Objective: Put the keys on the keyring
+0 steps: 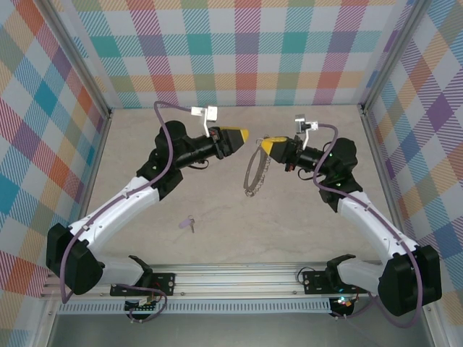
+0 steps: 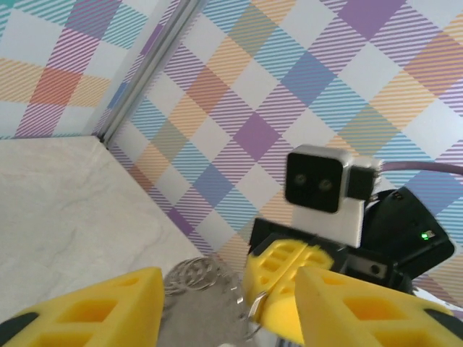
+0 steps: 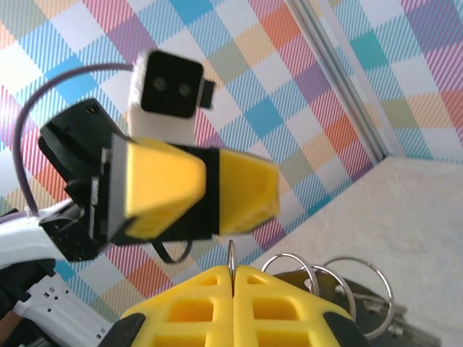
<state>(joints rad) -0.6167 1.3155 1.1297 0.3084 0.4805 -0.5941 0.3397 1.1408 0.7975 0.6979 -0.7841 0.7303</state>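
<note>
The right gripper has its ribbed yellow plastic fingers pressed flat together on a thin wire of the keyring. The keyring has several separate silvery wire rings, and it hangs below the gripper at the middle of the top view. In the right wrist view, at least three smooth wire rings crowd beside the fingertips. Facing it, just apart, the left gripper has its jaws parted and holds nothing. One small lilac-headed key lies flat on the pale marbled table, lower left of centre, well apart from both.
</note>
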